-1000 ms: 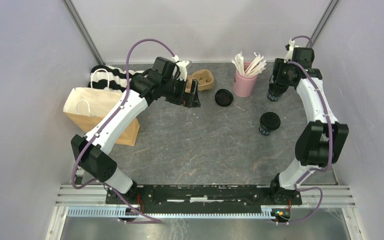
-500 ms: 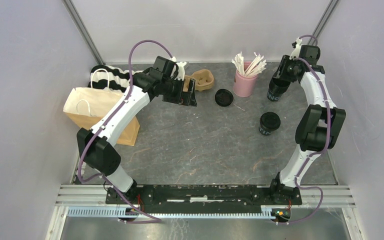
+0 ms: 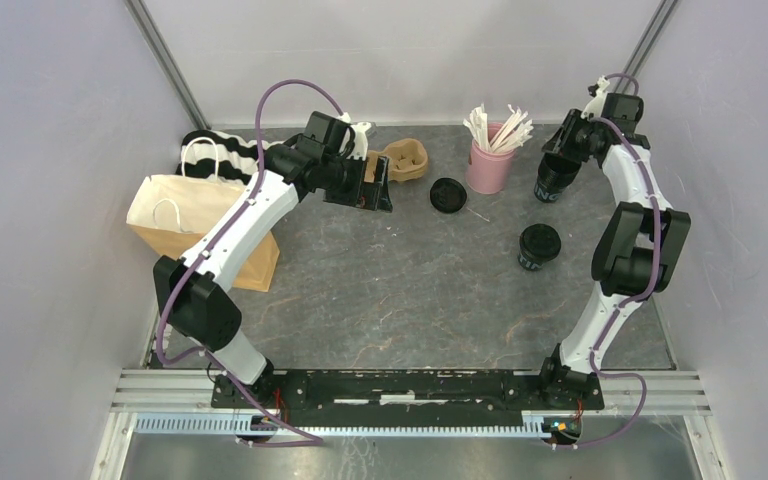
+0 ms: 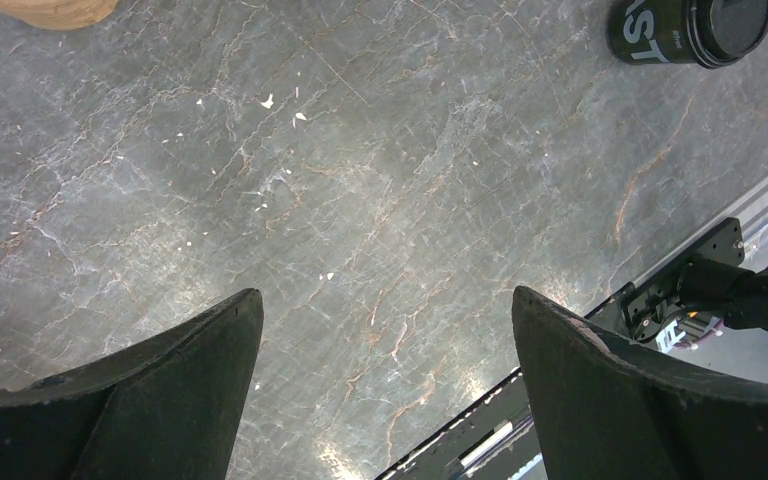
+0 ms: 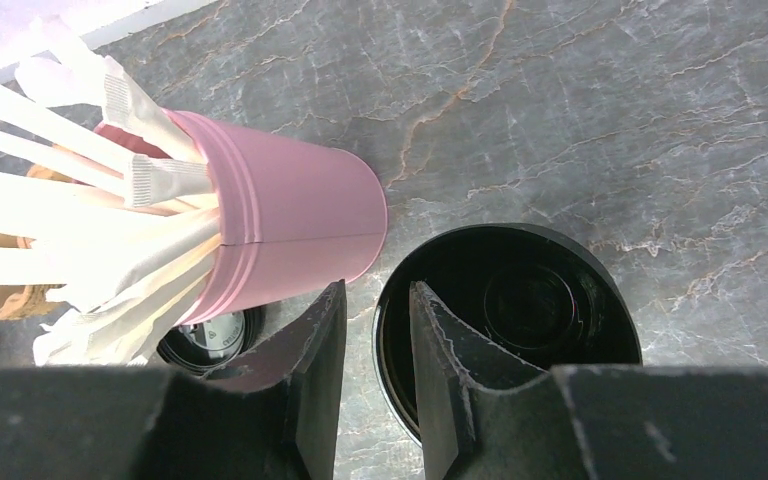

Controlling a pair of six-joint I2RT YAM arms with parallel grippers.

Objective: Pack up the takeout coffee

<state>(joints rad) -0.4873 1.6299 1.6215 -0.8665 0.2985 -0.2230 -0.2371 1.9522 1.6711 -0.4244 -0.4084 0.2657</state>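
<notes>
The grey, veined surface (image 3: 410, 300) carries everything. At its far left lies a brown paper bag (image 3: 175, 215) with white handles, and behind it a black-and-white striped cloth (image 3: 222, 150). The left claw (image 4: 385, 292) hangs above bare surface just in front of the brown pulp carrier tray (image 3: 407, 160), its fingers spread wide and holding nothing. The right claw (image 5: 375, 290) is at the far right corner, lowered onto the open cup (image 5: 520, 310). One finger is inside the mouth and the other outside, with the black wall in the narrow gap between them (whether they pinch it I cannot tell). Just left of that cup stands the pink cup (image 5: 290, 230), stuffed with white sticks (image 5: 50, 250). The lidded cup (image 3: 538, 245) stands upright nearer the arms, apart from the rest, with pale lettering on its side. The loose lid (image 3: 447, 194) lies flat between the carrier tray and the pink cup.
</notes>
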